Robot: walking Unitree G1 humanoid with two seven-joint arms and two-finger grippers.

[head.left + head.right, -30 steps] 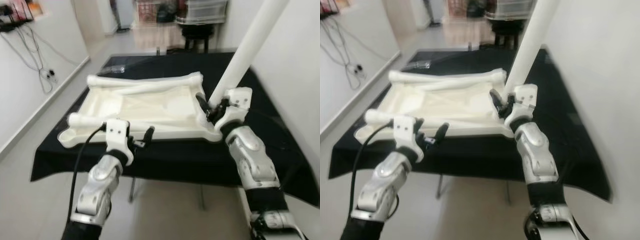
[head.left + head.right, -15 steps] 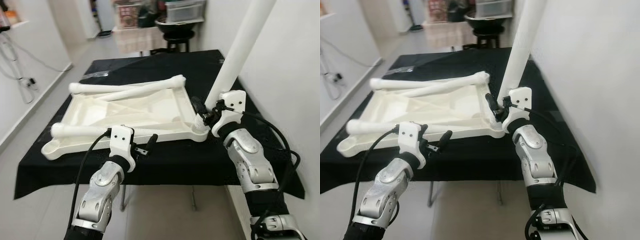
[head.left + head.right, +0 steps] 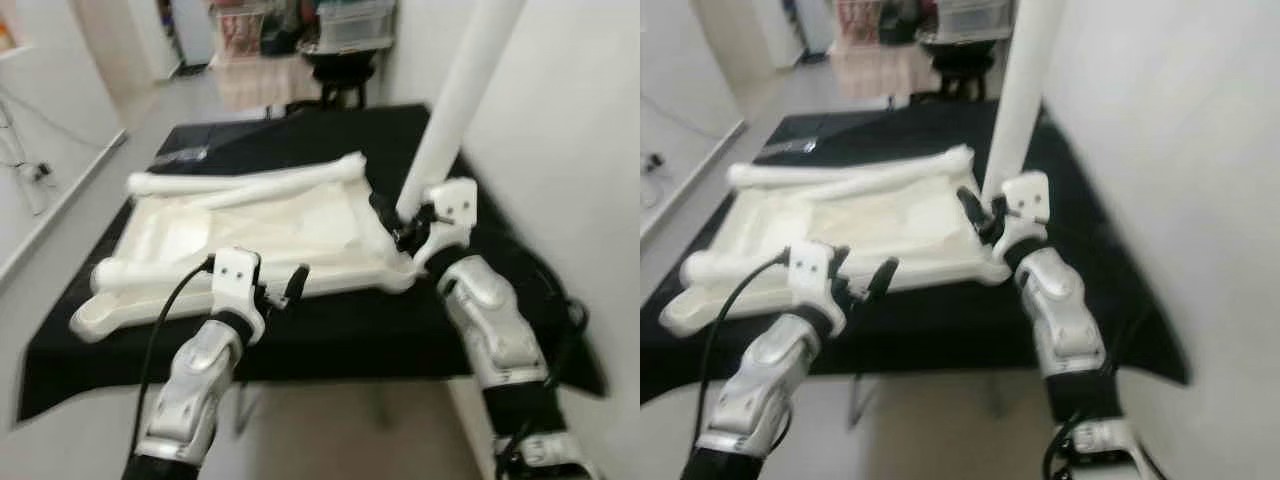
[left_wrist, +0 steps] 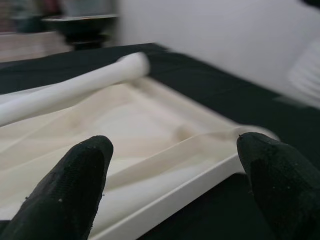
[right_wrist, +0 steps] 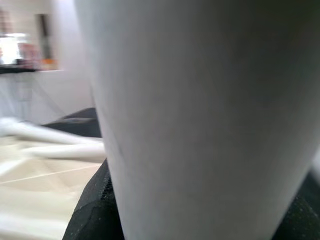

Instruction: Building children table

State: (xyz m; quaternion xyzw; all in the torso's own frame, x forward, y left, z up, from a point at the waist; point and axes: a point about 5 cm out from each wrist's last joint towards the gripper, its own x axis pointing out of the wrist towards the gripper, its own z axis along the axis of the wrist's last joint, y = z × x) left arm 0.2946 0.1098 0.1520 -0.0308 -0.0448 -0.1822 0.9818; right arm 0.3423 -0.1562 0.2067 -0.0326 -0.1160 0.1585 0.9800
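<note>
I am looking down at a white tabletop (image 3: 250, 225) lying upside down on a black cloth (image 3: 330, 320). My right gripper (image 3: 405, 228) is clamped around a white leg (image 3: 455, 100) held nearly upright, its long axis rising up and away — its lower end sits just over the near right corner of the tabletop, where I judge it must seat. More legs (image 3: 240, 182) lie along the far edge. My left gripper (image 3: 275, 292), fingers spread wide and holding nothing, hovers just before the near edge.
</note>
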